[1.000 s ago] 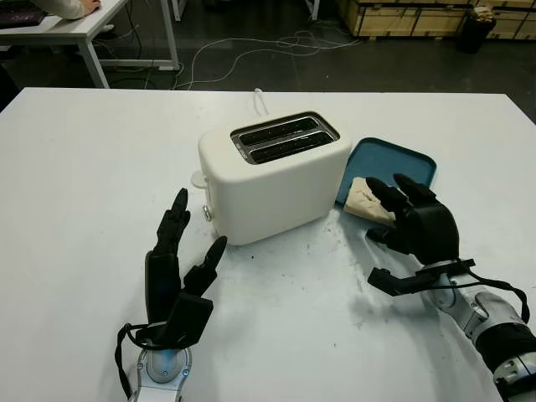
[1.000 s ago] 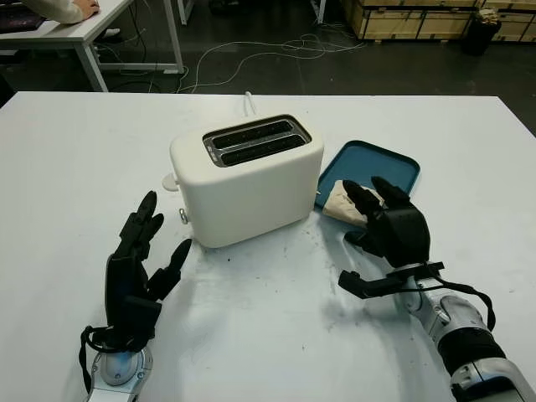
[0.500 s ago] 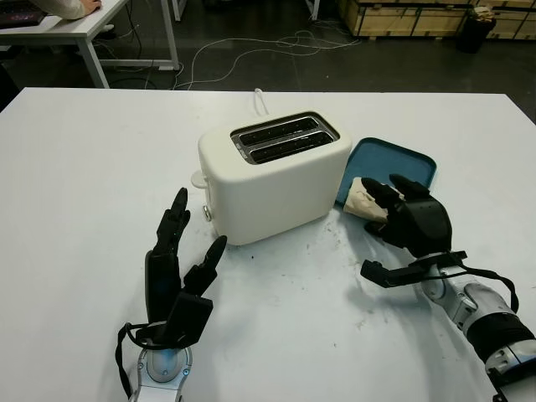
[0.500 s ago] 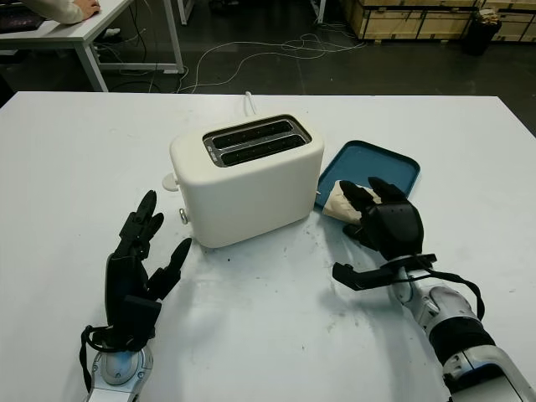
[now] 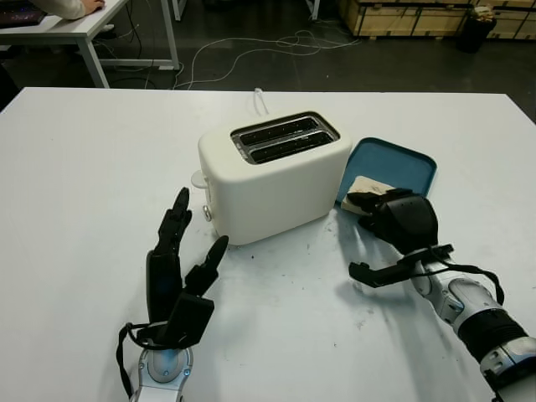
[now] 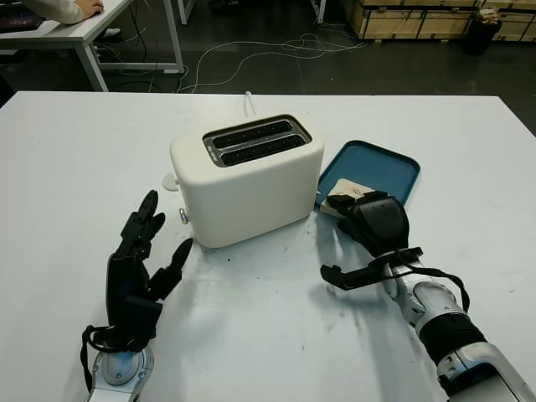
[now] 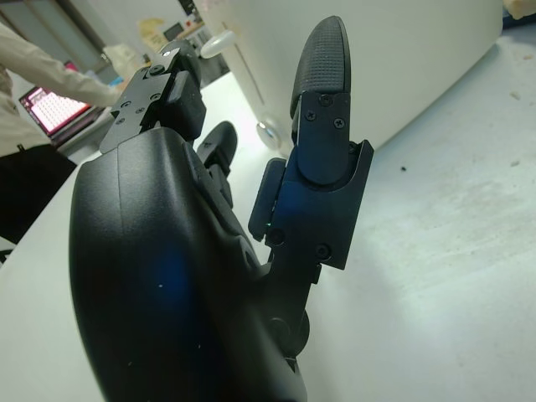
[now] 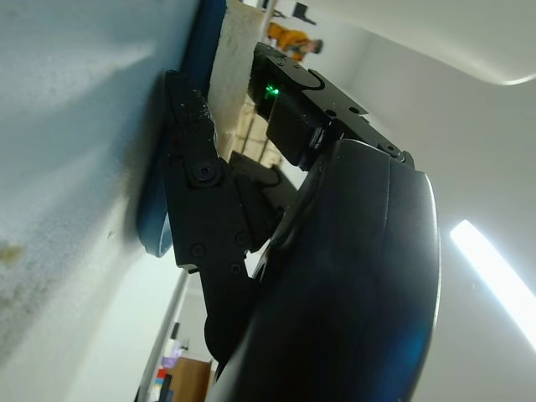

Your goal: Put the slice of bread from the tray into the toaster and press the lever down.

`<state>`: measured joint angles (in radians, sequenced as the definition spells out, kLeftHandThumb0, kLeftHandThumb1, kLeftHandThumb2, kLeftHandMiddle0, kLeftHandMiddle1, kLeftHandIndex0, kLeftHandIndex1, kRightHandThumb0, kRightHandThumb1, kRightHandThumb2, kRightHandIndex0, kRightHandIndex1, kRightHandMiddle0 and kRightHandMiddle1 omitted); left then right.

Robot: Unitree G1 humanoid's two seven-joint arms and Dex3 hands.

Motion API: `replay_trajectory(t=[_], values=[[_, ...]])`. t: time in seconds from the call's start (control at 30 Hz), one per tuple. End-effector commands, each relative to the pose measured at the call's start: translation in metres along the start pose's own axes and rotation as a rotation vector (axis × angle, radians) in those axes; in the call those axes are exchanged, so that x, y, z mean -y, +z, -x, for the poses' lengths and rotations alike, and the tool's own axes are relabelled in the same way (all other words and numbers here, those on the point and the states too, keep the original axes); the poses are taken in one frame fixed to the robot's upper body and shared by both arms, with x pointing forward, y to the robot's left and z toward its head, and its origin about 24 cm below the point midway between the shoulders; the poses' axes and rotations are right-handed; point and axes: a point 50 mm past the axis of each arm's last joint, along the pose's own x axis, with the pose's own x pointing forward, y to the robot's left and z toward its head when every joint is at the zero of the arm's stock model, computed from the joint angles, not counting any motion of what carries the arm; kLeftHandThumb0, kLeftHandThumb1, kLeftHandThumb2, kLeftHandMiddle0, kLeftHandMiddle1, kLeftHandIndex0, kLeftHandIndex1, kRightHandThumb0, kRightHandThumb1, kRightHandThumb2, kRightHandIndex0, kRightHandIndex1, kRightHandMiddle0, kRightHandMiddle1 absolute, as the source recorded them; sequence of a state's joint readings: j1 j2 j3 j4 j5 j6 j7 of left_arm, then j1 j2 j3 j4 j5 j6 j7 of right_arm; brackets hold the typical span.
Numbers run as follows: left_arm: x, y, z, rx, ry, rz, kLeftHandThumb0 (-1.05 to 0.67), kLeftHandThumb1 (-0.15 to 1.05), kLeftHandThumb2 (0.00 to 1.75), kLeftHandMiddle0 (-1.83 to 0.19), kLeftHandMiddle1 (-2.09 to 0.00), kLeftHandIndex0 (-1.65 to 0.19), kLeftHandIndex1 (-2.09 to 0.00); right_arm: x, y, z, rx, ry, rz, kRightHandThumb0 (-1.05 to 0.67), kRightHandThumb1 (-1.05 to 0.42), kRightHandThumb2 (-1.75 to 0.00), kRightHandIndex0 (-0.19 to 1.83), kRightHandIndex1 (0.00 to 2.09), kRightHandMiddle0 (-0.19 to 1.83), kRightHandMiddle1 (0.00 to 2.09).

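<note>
**Right hand at the bread, near tray edge**

My black left hand [image 5: 176, 280] hovers open above the white table [image 5: 75, 193]. My right hand [image 5: 394, 219] curls over the pale bread slice [image 5: 368, 186] on the blue rectangular tray [image 5: 394, 165]; whether it pinches, I cannot tell. Beyond: cream two-slot toaster [image 5: 272, 176].

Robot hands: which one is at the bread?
The right robot hand, curled over the slice of bread on the blue tray beside the toaster. The left robot hand is open on the toaster's other side.
</note>
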<state>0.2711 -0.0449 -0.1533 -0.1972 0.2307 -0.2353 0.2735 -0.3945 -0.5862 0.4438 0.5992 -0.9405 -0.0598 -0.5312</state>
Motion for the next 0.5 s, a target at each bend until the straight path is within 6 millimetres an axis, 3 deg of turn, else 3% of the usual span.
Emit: replay_trajectory(t=[0.0,0.03,0.07,0.1,0.17,0.23,0.47], values=[[0.0027,0.0037,-0.0003,0.016,0.014,0.026,-0.6,0.92,0.3,0.0,-0.65,-0.24,0.0,-0.0038,-0.0015,0.0047,0.003,0.054,0.045,-0.42,-0.92,-0.13,0.58,1.61,1.2,0.06],[0.0028,0.0037,-0.0002,0.015,0.015,0.029,-0.6,0.92,0.3,0.0,-0.65,-0.24,0.0,-0.0037,-0.0016,0.0048,0.003,0.059,0.051,-0.43,-0.92,-0.14,0.55,1.68,1.2,0.1],[0.0029,0.0037,-0.0002,0.015,0.017,0.029,-0.59,0.92,0.3,0.0,-0.65,-0.24,0.0,-0.0038,-0.002,0.005,0.004,0.064,0.061,-0.43,-0.92,-0.14,0.54,1.71,1.07,0.35],[0.0029,0.0039,-0.0002,0.017,0.017,0.025,-0.59,0.92,0.3,0.0,-0.65,-0.24,0.0,-0.004,-0.0025,0.0052,0.005,0.071,0.078,-0.44,-0.92,-0.15,0.53,1.73,0.82,0.84],[0.0028,0.0038,-0.001,0.022,0.015,0.025,-0.59,0.92,0.3,0.0,-0.65,-0.24,0.0,-0.0043,-0.003,0.0054,0.005,0.08,0.103,-0.46,-0.92,-0.16,0.53,1.74,0.6,1.28],[0.0028,0.0036,-0.0016,0.02,0.015,0.024,-0.6,0.92,0.31,0.0,-0.65,-0.24,0.0,-0.0044,-0.0032,0.0055,0.014,0.084,0.118,-0.46,-0.92,-0.17,0.53,1.74,0.53,1.41],[0.0023,0.003,-0.0006,0.022,0.016,0.032,-0.58,0.92,0.29,0.0,-0.65,-0.24,0.0,-0.0031,-0.0003,0.0067,0.048,0.002,0.091,-0.43,-0.92,-0.14,0.54,1.75,0.56,1.38]])
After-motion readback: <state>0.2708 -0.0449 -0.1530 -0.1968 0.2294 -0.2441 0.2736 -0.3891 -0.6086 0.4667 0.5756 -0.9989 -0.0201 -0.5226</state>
